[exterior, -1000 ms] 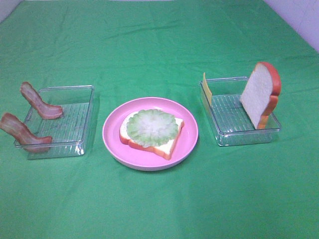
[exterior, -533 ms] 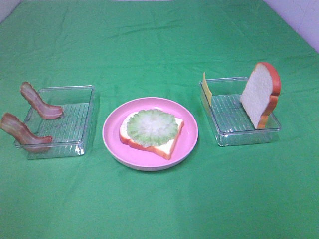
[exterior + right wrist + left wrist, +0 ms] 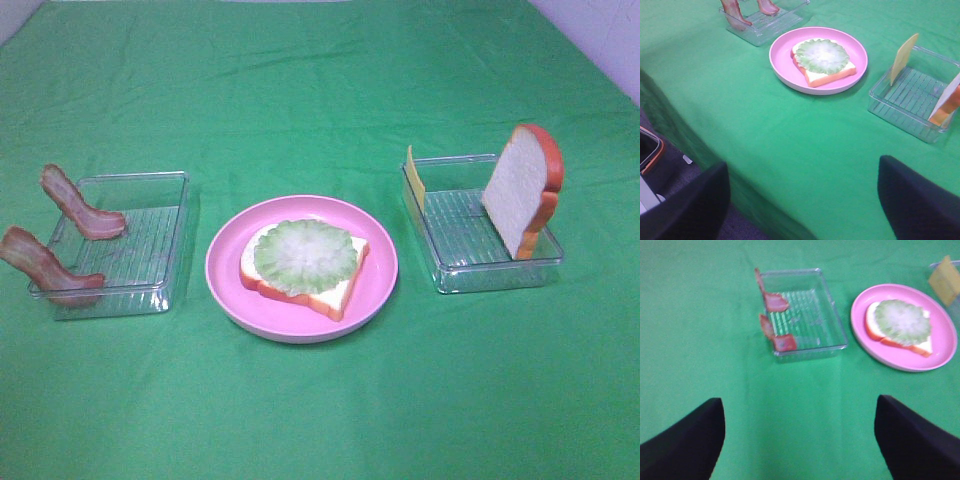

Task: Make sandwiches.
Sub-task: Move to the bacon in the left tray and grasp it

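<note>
Overhead cam: green cloth [image 3: 320, 90] covers the table. Pink plate [image 3: 381, 270] sits at centre. On it a bread slice [image 3: 332, 293] lies flat w/ lettuce disc [image 3: 305, 256] on top. Left tray [image 3: 150, 245] is near the plate, not touching it. Two bacon strips [image 3: 82, 210] hang over its outer wall, lower ends inside. Right tray [image 3: 465, 250] is on the plate's other side. Cheese slice [image 3: 414, 180] stands upright in its far inner corner. Second bread slice [image 3: 518, 190] stands on edge at the outer wall, its top well above the rim.

Left wrist cam: left gripper [image 3: 799, 400] is above the cloth, jaws spread wide. Left tray w/ bacon lies ahead, plate off to one side, only cloth btwn gripper and them.

Right wrist cam: right gripper [image 3: 802, 161] is near the table's front edge, jaws spread wide over cloth. Cloth drapes over that edge. Below is dark floor and an orange-edged item [image 3: 652, 145], can't tell what. Plate lies ahead, right tray beside it.
</note>
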